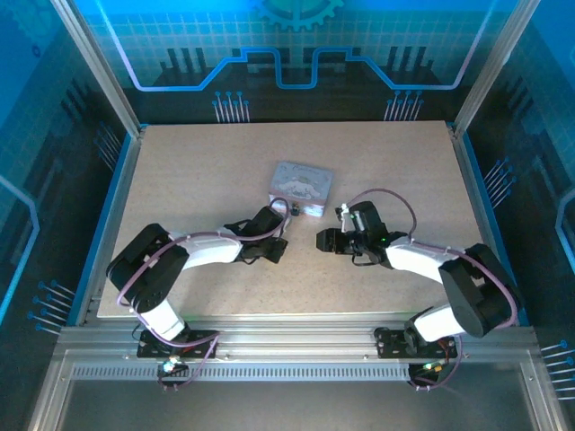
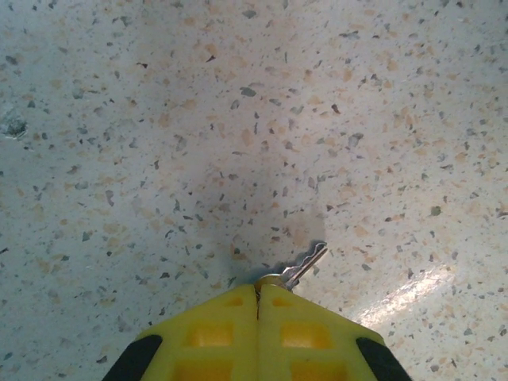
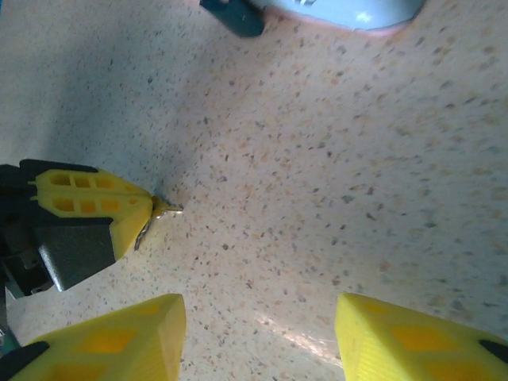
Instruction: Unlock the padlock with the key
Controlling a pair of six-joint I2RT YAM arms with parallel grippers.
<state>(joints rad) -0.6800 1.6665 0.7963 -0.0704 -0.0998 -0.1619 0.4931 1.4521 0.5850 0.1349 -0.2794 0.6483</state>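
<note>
The small silver key is pinched between the yellow fingertips of my left gripper, which is shut on its head. The blade sticks out to the right, just above the speckled table. The right wrist view shows that same left gripper from the side, with the key at its tip. My right gripper is open with nothing between its fingers, and it faces the left one across a short gap. The tiny dark padlock lies on the table against the near edge of the tin, beyond both grippers.
A pale blue-grey printed tin sits mid-table just behind the padlock. The speckled tabletop is bounded by metal frame rails and blue walls. Both arms reach inward from the near edge.
</note>
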